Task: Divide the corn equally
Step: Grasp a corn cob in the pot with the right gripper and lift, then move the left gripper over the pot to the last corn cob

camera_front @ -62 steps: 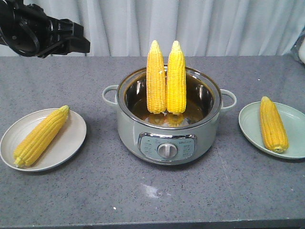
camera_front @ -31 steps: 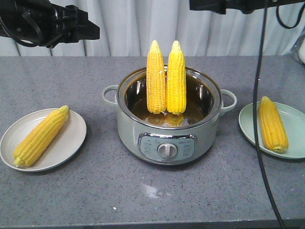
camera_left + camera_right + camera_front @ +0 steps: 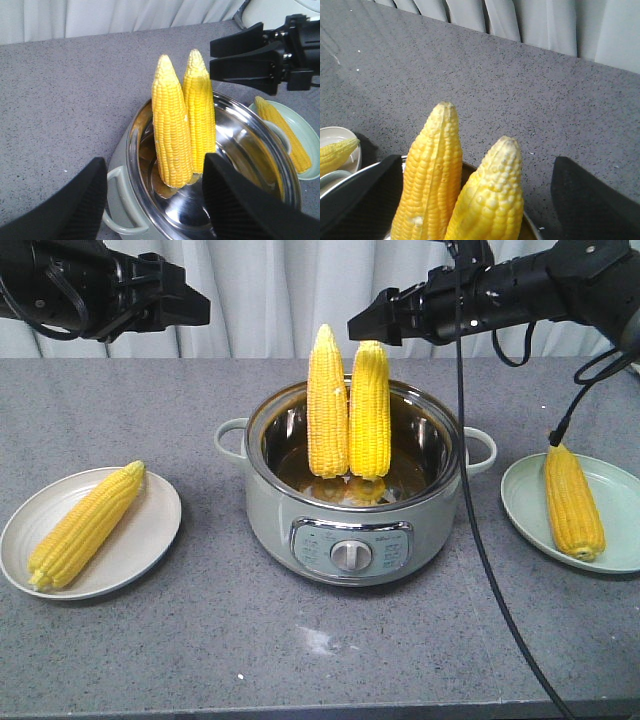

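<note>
Two corn cobs (image 3: 348,408) are standing upright side by side in the pot (image 3: 350,530), touching along their length, pointed tips up and well above the rim. Their bright yellow kernels are running in neat rows; the left one is looking a shade more orange than the right. A third cob (image 3: 85,525) is lying slantwise on a beige plate (image 3: 150,540) to the left of the pot, and a fourth cob (image 3: 572,502), deeper in colour, is lying on a pale green plate (image 3: 620,500) to the right, tip pointing away.

The right gripper (image 3: 212,57) is hovering just beside the tips of the standing cobs without touching them, its jaws spread apart and holding nothing. The left gripper (image 3: 195,305) is hanging further off over the left of the grey table (image 3: 300,650), its fingers (image 3: 65,200) also parted wide and empty. A black cable (image 3: 470,490) is dangling in front of the pot's right side.
</note>
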